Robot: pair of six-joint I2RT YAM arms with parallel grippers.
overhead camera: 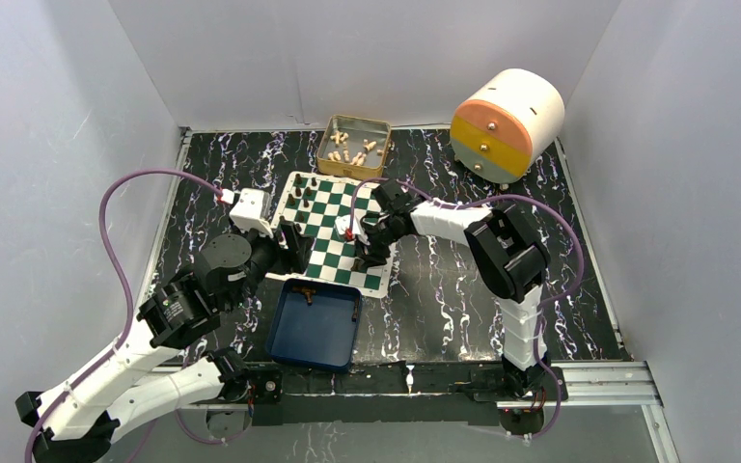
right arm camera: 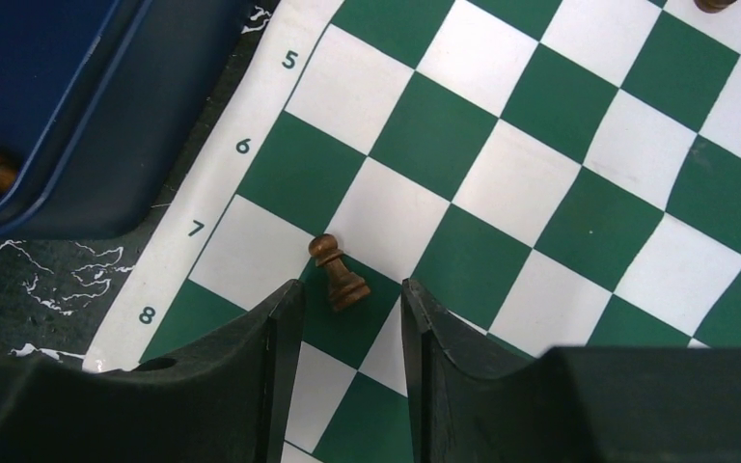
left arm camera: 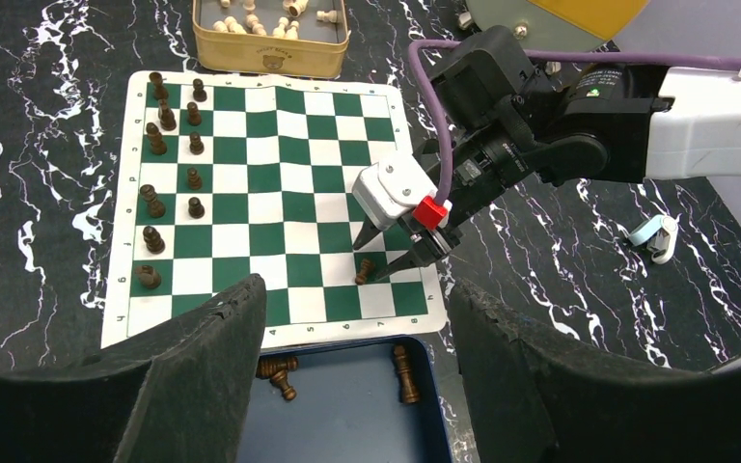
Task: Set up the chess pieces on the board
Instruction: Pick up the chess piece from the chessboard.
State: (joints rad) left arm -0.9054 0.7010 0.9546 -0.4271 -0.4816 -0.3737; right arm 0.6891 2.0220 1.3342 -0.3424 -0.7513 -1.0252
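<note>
I'm driving this from a distance, and it looks like a robotics lab test cell. Plain white panels (overhead camera: 376,48) box in a table (overhead camera: 444,318) covered in black marbled sheet. The left arm (overhead camera: 145,371) and right arm (overhead camera: 511,251) are bolted to an aluminium rail (overhead camera: 598,384) at the near edge. Purple cables (left arm camera: 540,54) loop loose.

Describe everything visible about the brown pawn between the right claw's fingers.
The pawn is small, dark-brown, apparently turned wood: round head, narrow neck, flared base. It seems to lie tipped on the board, mostly on a green square near the numbered edge. The right claw stands open around it, a finger on each side, neither visibly touching.
</note>
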